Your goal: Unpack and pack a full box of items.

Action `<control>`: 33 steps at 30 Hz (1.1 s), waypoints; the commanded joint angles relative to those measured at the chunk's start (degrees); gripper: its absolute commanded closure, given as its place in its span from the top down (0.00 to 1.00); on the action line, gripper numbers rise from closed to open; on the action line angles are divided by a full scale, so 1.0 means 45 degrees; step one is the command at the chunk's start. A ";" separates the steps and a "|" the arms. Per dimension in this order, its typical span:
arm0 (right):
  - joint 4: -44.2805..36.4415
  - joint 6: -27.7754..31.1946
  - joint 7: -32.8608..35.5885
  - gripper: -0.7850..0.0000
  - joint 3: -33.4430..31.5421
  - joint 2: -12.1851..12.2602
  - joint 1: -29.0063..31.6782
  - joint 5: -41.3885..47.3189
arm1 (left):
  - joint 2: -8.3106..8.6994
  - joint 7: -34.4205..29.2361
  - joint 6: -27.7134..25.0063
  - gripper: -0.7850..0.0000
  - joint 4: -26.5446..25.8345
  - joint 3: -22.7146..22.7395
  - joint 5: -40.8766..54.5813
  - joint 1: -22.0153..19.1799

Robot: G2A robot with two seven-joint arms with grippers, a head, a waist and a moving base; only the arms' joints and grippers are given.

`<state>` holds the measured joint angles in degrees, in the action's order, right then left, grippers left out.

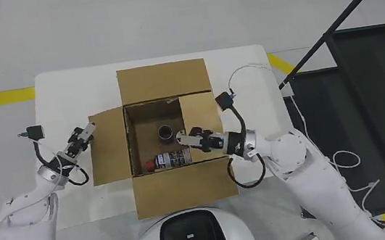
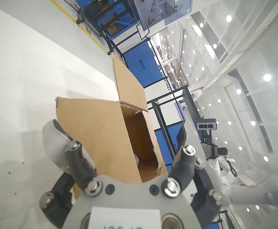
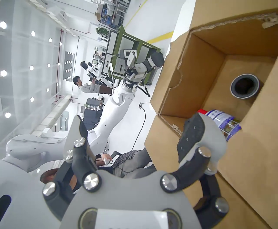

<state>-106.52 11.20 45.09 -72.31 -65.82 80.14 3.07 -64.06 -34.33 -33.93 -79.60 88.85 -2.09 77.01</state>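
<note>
An open cardboard box [image 1: 162,81] stands in the middle of the white table [image 1: 65,100] with three flaps folded outward and the right one lying inward over the opening. Inside, a dark, open-topped cylinder [image 1: 166,132] stands upright, and a labelled can [image 1: 170,159] lies on its side near the front wall. My right gripper [image 1: 186,137] hangs open over the box's right side, above its inner flap. The right wrist view shows the cylinder [image 3: 244,86] and the can [image 3: 225,123] just beyond my open right gripper [image 3: 136,128]. My left gripper [image 1: 86,132] is open and empty beside the box's left flap [image 2: 102,130].
A dark metal frame [image 1: 363,83] stands off the table's right edge, with a slanted bar reaching toward the table's back right corner. A thin white cable [image 1: 248,69] loops above the right arm. Bare table shows to the left of the box and behind it.
</note>
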 commanded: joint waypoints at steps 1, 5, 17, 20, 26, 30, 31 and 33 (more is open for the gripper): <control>-0.0166 0.0086 0.0069 1.00 -0.0307 0.0061 0.0301 0.0058 | 0.0003 -0.0032 -0.0028 1.00 -0.0058 -0.0069 0.0089 0.0010; -0.0260 0.0190 0.0103 1.00 -0.0543 0.0126 0.0608 0.0152 | -0.0025 -0.0182 -0.0016 1.00 -0.0270 -0.0386 0.0525 -0.0015; 0.0023 0.0201 0.0018 1.00 -0.0601 0.0204 0.0643 0.0171 | -0.0203 -0.0383 0.0359 1.00 -0.0956 -0.1848 0.1195 -0.0216; 0.0060 0.0236 0.0021 1.00 -0.0694 0.0234 0.0704 0.0225 | -0.0223 -0.0533 0.0449 1.00 -0.0886 -0.2120 0.1169 -0.0320; 0.0092 0.0343 -0.0009 1.00 -0.0797 0.0280 0.0809 0.0324 | -0.0231 -0.0604 0.0518 1.00 -0.0723 -0.2418 0.0780 -0.0538; 0.0077 0.0364 -0.0022 1.00 -0.0796 0.0304 0.0840 0.0333 | -0.0235 -0.0161 0.0419 1.00 -0.0699 -0.2437 0.0466 -0.0555; 0.0075 0.0367 -0.0028 1.00 -0.0794 0.0309 0.0845 0.0335 | -0.0226 -0.0110 0.0385 1.00 -0.0720 -0.2390 0.0471 -0.0550; 0.0072 0.0371 -0.0009 1.00 -0.0785 0.0321 0.0844 0.0332 | -0.0201 -0.0010 0.0319 1.00 -0.0790 -0.2249 0.0498 -0.0501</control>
<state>-106.19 12.86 45.01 -75.86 -64.40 83.95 4.57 -65.03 -34.59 -32.35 -82.97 78.38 0.01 74.62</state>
